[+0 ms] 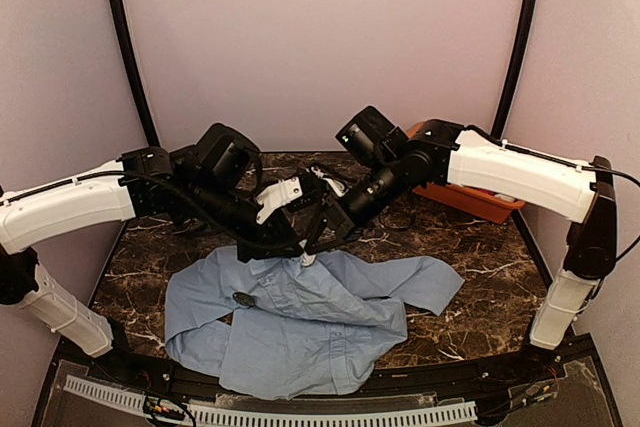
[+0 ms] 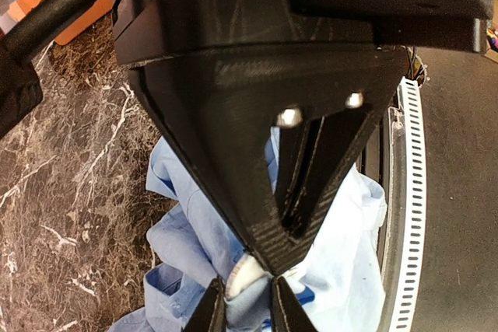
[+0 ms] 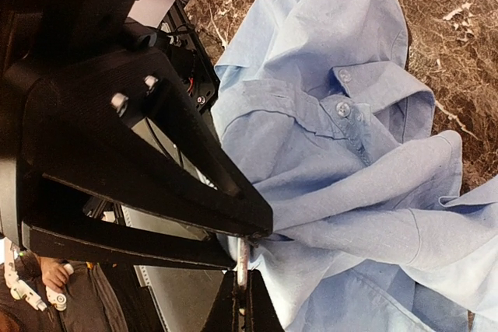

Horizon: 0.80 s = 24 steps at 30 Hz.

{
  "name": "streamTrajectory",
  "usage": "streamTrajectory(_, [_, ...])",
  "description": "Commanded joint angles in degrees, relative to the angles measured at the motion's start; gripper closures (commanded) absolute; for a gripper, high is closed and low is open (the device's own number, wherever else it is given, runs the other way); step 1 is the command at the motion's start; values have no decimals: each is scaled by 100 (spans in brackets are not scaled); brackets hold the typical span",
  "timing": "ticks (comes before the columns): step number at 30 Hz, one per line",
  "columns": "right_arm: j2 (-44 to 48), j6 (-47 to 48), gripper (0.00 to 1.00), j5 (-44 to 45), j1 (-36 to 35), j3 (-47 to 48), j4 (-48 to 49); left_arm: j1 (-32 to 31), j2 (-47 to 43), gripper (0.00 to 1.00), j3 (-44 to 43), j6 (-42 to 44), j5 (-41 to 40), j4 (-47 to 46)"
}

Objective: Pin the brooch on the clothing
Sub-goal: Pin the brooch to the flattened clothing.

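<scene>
With left jaws and right jaws pinching the shirt (image 1: pixel 300 332), our tug may slide the brooch (image 1: pixel 245 298) (left of them) off.

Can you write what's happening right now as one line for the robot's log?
left gripper: jaws pinch shirt | right gripper: jaws shut on shirt fold | brooch: lying on shirt, unheld

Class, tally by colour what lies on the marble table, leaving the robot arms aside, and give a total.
Light blue: 1, the shirt
Dark grey-black: 1, the brooch, on the shirt
Orange: 1, an open bin at the back right
Total: 3
</scene>
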<state>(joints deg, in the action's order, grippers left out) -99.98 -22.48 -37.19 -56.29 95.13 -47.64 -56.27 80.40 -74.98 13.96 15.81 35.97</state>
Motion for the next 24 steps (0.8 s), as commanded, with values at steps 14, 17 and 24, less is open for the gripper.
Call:
streamTrajectory(14, [292,-592,100,-883,-18,-34,1199,-355,117,80,-74,-48,-312,38])
streamTrajectory(17, [309,-653,100,-925,-22,-36,1236,-408,145,80,-90,-48,-362,65])
streamTrajectory(24, [382,-888,100,-935,43,-155,1369,-510,180,80,-140,-5,-507,152])
